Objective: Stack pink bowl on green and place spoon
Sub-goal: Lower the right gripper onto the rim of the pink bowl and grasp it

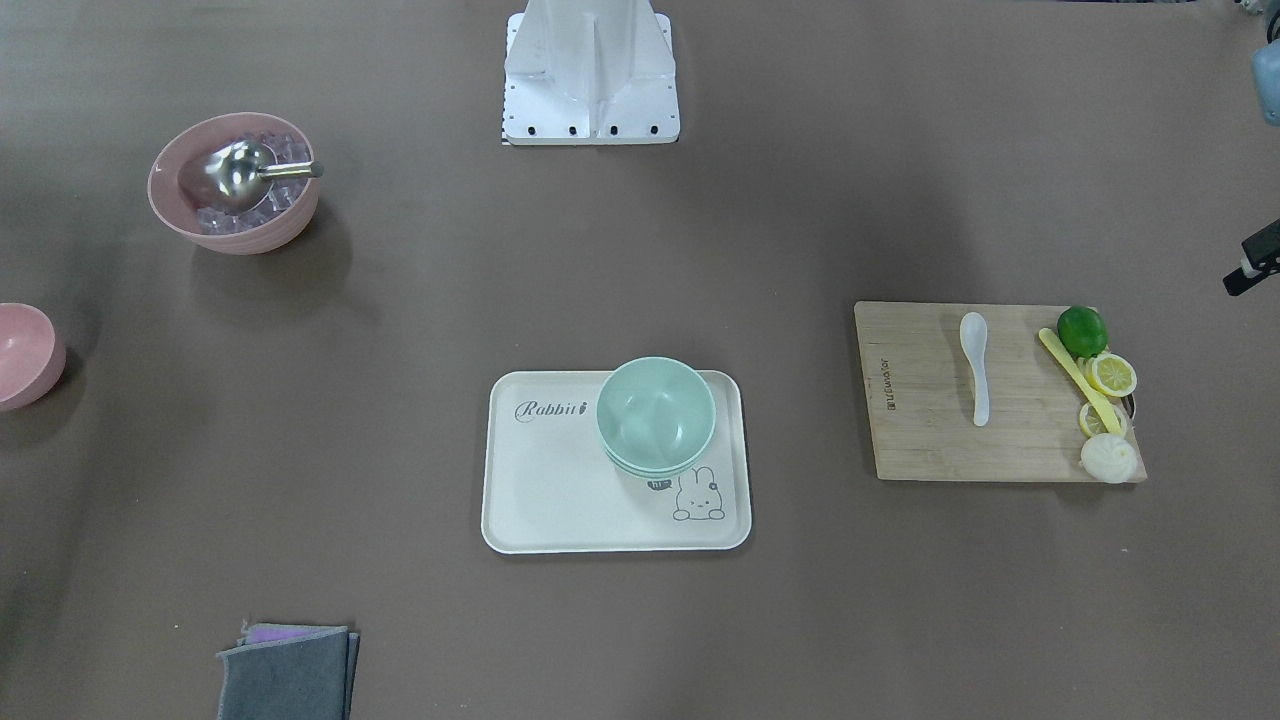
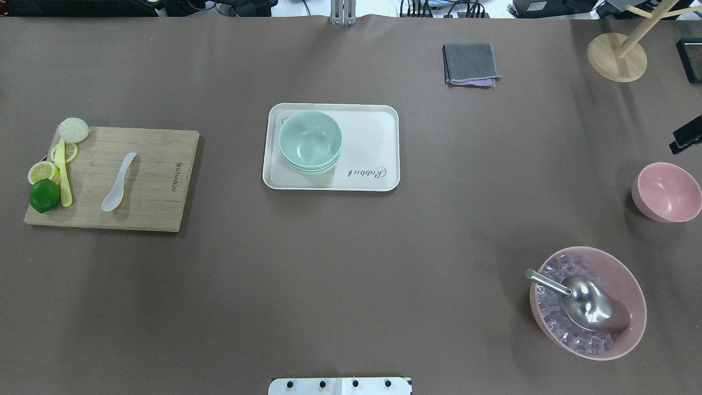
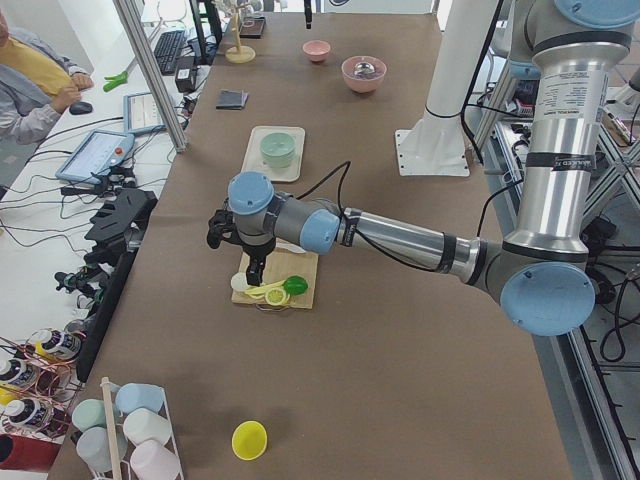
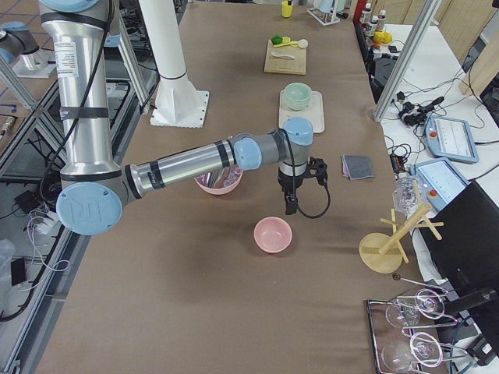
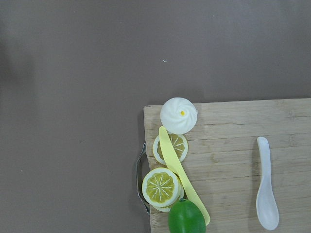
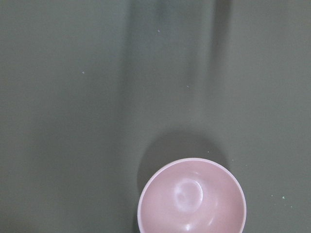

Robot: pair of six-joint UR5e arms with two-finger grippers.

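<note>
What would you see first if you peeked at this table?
Probably the green bowls stacked on the white tray in the middle. Next, the big pink bowl on the robot's right, full of ice with a shiny scoop, and the small pink bowl, empty, beyond it. On the robot's left a wooden board holds a lime, lemon slices and a white spoon.

Silver arms (image 3: 400, 236), light-blue joint caps (image 3: 250, 188)

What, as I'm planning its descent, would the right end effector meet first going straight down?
Probably the bare table beside the empty pink bowl: the right end effector points down clear of its rim, though depth is unclear.
</note>
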